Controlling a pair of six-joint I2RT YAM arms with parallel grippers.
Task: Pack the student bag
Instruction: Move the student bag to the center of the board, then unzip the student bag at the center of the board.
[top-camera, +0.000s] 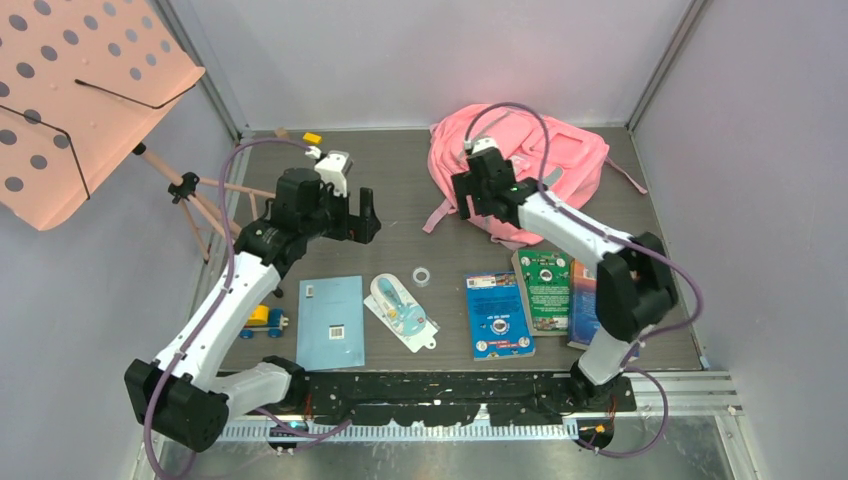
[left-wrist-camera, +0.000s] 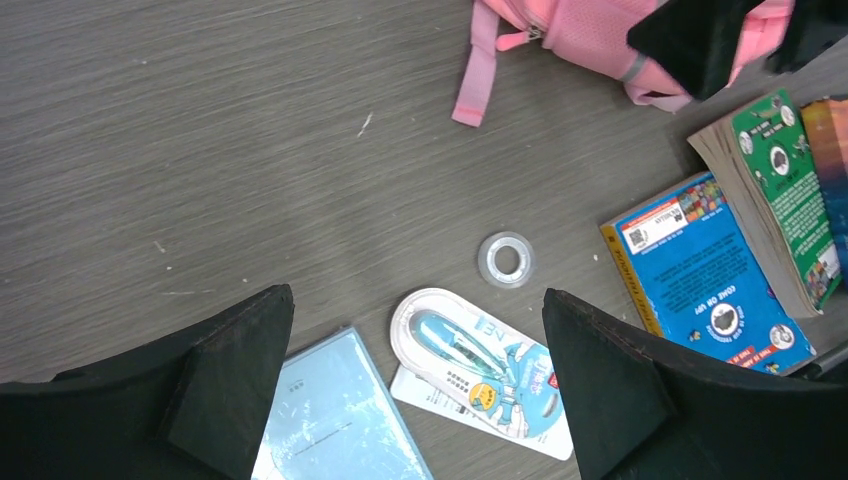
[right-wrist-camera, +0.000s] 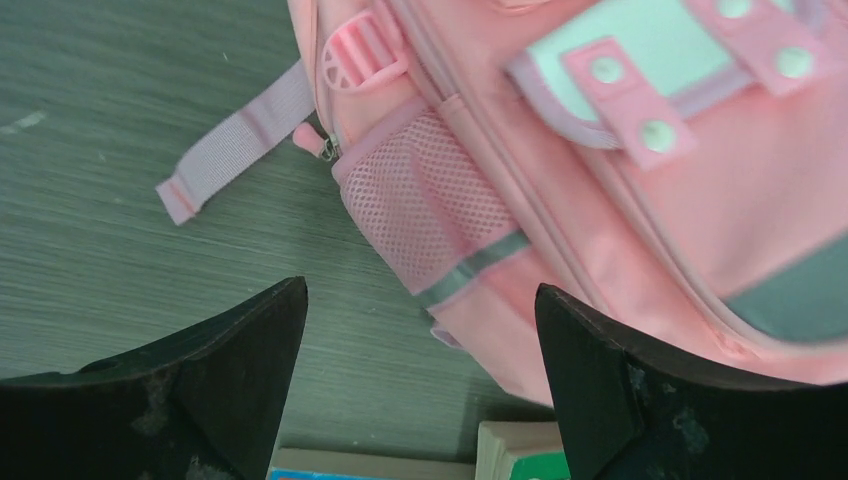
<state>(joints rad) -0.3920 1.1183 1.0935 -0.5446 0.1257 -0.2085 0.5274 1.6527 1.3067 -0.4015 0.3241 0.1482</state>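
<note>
Top view: student bag (top-camera: 580, 150) upper centre-right on tabletop (top-camera: 400, 170); the right arm hides part of it.
Left wrist: left fingers (left-wrist-camera: 225, 385) spread wide, holding nothing; bag cut off at top right edge.
Right wrist: right fingers (right-wrist-camera: 230, 370) spread wide, empty; bag fills upper right, blurred, cropped.

Left arm (top-camera: 215, 310) reaches up from its near-corner elbow and leans inward, jaws spread wide and aimed down at the counter. Right arm (top-camera: 570, 225) bends at a high elbow and stretches left, jaws wide apart.
</note>
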